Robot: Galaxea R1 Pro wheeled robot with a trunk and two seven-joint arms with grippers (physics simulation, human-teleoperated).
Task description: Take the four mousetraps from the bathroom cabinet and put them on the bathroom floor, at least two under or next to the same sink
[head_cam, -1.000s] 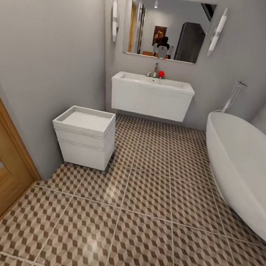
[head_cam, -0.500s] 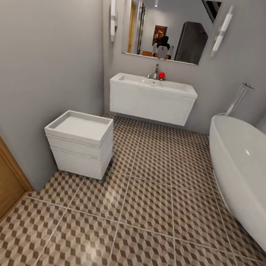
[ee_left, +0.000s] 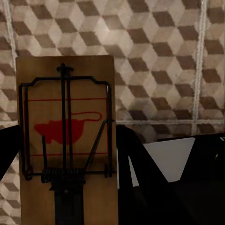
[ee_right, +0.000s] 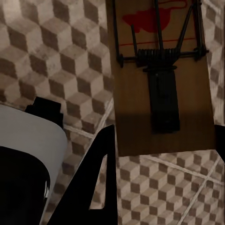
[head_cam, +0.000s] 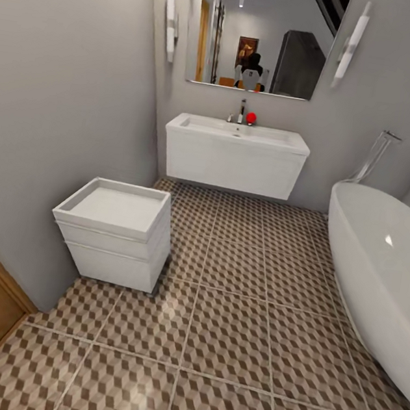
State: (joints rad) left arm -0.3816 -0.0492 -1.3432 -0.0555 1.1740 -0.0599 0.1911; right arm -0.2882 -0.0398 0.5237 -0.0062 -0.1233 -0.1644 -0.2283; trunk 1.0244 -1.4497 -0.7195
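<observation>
Two mousetraps in hand: left gripper [ee_left: 70, 206] pinches one mousetrap [ee_left: 65, 136], right gripper [ee_right: 161, 140] clamps another [ee_right: 159, 79], both above the bathroom floor [head_cam: 234, 314]. I judge none placed; sink [head_cam: 239, 131] upper centre.

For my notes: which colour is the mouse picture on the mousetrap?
Red, on the tan mousetrap; clearest in the left wrist view.

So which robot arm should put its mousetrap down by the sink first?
Hard to pick: the left gripper holds a mousetrap and so does the right gripper. The sink sits straight ahead, favouring neither. Maybe left, since the bathtub crowds the right.
</observation>
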